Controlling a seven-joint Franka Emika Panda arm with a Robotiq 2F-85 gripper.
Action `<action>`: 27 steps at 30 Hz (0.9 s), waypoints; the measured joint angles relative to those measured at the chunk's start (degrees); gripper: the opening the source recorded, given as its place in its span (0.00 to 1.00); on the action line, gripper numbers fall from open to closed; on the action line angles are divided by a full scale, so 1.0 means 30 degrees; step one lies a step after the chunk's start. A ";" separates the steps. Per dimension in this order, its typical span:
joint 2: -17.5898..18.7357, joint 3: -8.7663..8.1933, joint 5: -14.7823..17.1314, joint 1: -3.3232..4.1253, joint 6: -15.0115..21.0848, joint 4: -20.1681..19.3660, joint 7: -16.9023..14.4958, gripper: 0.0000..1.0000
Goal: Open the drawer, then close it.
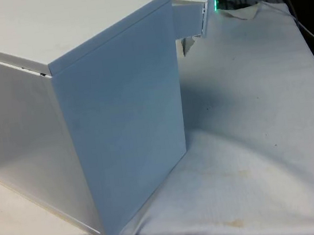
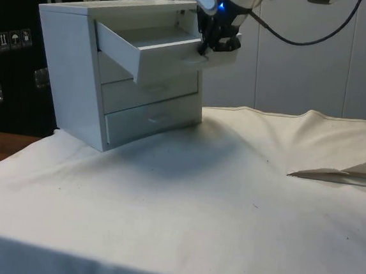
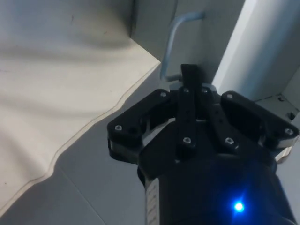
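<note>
A white chest of four drawers point(image 2: 73, 70) stands on the cloth; in the front view the chest point(image 1: 87, 115) turns its plain back and side to the camera. Its top drawer point(image 2: 149, 44) is pulled well out, and the drawer's front panel point(image 1: 191, 15) juts past the chest's far corner. My black gripper point(image 2: 207, 48) hangs at that front panel, just above the drawer's handle. In the wrist view the gripper point(image 3: 189, 75) has its fingers pressed together, close beside the white panel point(image 3: 262, 42). The top drawer's thin wire handle point(image 3: 174, 44) shows beyond the fingertips.
The three lower drawers point(image 2: 150, 105) are pushed in. White cloth point(image 2: 229, 199) covers the table, with a raised fold point(image 2: 333, 176) at the side view's right. A black cable point(image 2: 307, 36) hangs from the arm.
</note>
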 measured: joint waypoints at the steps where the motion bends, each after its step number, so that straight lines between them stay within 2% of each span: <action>1: 0.0000 0.0000 0.0000 0.0000 0.0000 0.0000 0.0000 0.00; 25: 0.0535 0.0286 -0.2483 0.0115 -0.1222 0.0917 0.2636 0.00; 27: 0.0707 0.0306 -0.2884 0.0134 -0.1318 0.1089 0.3094 0.00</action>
